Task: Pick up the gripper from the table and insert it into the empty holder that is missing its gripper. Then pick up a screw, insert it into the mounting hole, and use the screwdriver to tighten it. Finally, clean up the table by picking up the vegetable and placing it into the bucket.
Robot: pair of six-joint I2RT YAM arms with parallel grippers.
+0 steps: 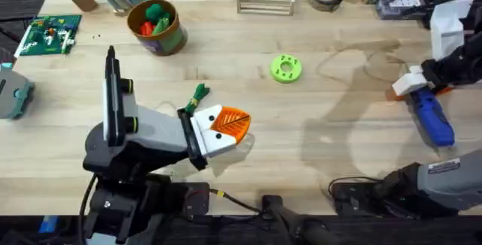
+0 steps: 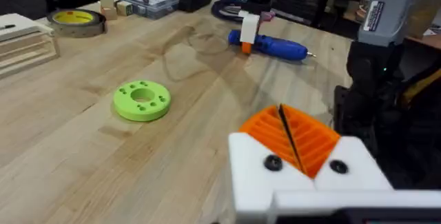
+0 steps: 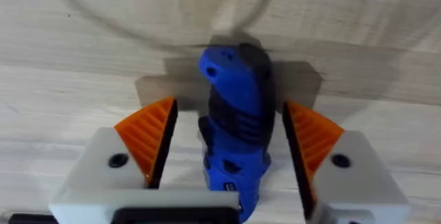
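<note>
Right wrist view: right hand (image 3: 234,162) is straddling the screwdriver (image 3: 234,120), pads spread, not yet pinching; it's lying on the table (image 1: 339,109) at right. Center it betw. pads, then squeeze evenly. Left hand (image 1: 226,124) is pressed together nr the vegetable (image 1: 197,94).

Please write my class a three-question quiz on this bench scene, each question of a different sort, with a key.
1. True or false: the screwdriver lies between the fingers of the right gripper.
2. Which thing on the table lies nearest the left gripper? A) the tape roll B) the vegetable C) the green disc
3. Fill in: the left gripper's orange pads are ____ (open or shut).

Key: 1 true, with the fingers standing open either side of it. 2 B. 3 shut.
</note>
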